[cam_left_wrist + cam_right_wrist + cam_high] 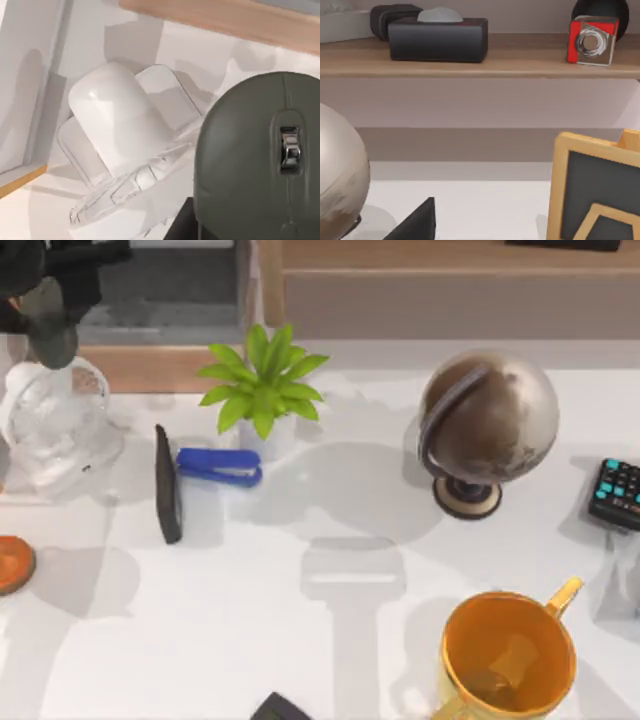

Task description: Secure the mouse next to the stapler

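We see the mouse [168, 483] held up in our left gripper, away from the stapler [220, 466]. Our left arm [60, 265] hangs over the far-left corner above a clear stand [55, 425], with its jaws holding the mouse. Its wrist view shows 1 grey-green scroll-wheel mouse [255, 160] up close.
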Motion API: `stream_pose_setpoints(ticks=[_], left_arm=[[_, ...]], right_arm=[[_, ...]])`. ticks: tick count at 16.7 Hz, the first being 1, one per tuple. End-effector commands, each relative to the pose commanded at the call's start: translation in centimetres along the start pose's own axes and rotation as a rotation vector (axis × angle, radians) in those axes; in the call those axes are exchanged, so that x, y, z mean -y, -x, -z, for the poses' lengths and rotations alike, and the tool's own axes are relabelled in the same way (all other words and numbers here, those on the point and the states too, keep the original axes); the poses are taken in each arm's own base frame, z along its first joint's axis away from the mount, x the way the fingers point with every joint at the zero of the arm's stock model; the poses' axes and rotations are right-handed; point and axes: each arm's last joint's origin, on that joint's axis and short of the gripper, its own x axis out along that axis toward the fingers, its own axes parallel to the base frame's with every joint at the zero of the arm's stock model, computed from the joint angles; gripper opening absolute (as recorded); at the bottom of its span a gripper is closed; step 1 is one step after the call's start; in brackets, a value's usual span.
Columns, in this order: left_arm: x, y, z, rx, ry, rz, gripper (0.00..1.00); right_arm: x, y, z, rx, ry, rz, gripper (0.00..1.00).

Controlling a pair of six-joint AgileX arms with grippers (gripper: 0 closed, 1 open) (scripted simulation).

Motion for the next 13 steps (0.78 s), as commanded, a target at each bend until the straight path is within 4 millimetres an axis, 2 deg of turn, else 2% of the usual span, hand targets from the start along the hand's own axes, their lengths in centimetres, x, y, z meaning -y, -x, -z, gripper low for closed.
stream_pose_setpoints(ticks=[4, 7, 10, 13], left_arm=[[5.7, -1.8, 5.8, -0.077, -0.061, 0.031, 0.0], [9.1, -3.5, 10.6, -0.148, -0.116, 0.035, 0.0], [11.3, -5.1, 15.2, -0.213, -0.17, 0.023, 0.0], [12.5, -6.3, 19.0, -0.262, -0.212, 0.002, 0.0]], right_arm=[[0.0, 0.0, 0.0, 0.0, 0.0, 0.0, 1.0], [0.0, 0.0, 0.0, 0.0, 0.0, 0.0, 1.0], [0.0, 0.0, 0.0, 0.0, 0.0, 0.0, 1.0], [0.0, 0.0, 0.0, 0.0, 0.0, 0.0, 1.0]])
